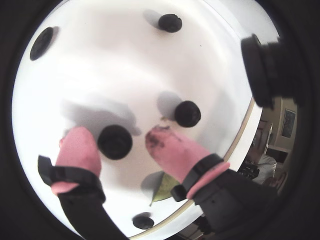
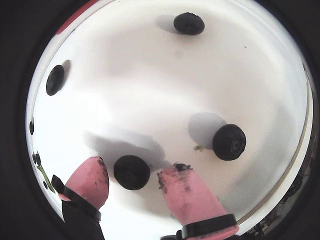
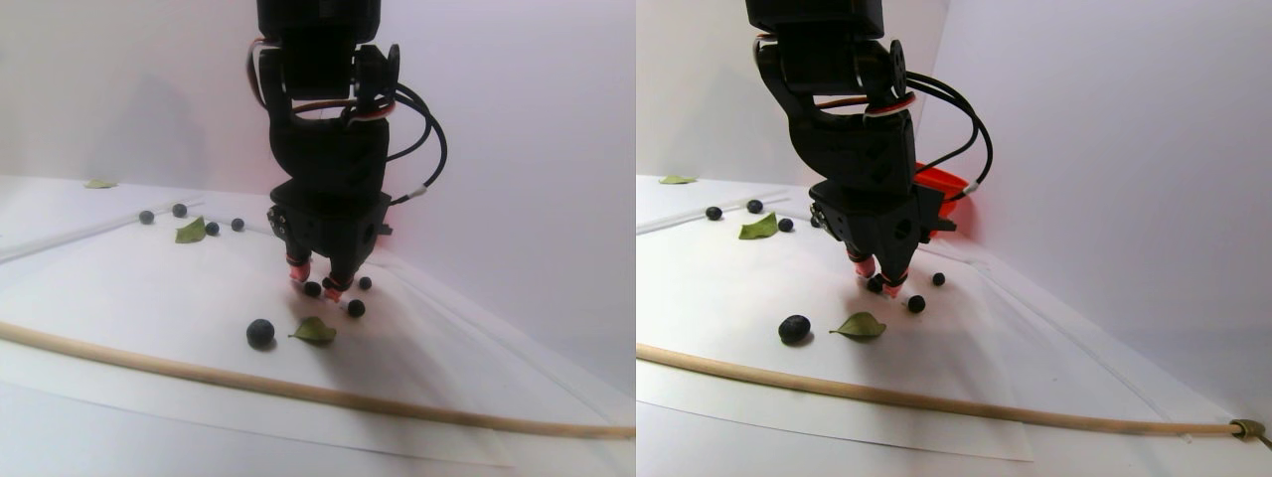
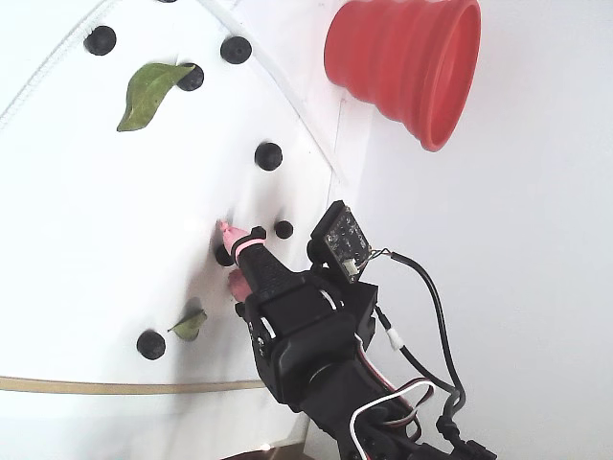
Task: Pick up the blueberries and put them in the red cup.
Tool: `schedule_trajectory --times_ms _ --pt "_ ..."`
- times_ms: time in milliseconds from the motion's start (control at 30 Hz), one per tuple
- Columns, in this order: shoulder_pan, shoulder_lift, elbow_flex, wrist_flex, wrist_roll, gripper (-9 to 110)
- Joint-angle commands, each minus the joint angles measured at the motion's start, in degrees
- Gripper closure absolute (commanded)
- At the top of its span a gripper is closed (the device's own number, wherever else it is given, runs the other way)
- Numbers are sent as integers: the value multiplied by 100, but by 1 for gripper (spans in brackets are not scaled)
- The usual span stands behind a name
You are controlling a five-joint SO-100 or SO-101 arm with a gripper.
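Note:
My gripper (image 1: 117,136) is open and points down at the white sheet, its pink fingertips (image 2: 95,172) either side of one blueberry (image 2: 131,172), with a small gap on both sides. The same blueberry (image 1: 115,142) shows in both wrist views. Other blueberries lie nearby (image 1: 187,113), further off (image 2: 189,23), and scattered across the sheet (image 4: 268,155). The red cup (image 4: 412,57) stands upright beyond the sheet's corner, well away from the gripper (image 4: 228,259). In the stereo pair view it peeks out behind the arm (image 3: 939,189).
A green leaf (image 1: 162,187) lies just in front of the fingers, and a larger leaf (image 4: 148,91) sits among the far berries. A thin wooden stick (image 3: 298,393) runs along the sheet's near edge. White walls stand close behind and beside the arm.

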Motion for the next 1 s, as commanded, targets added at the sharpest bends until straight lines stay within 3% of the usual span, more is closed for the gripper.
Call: schedule_trajectory --times_ms 0,967 --pt "35 0 -123 -246 -53 82" --pt "-44 -123 -35 -466 -237 90"
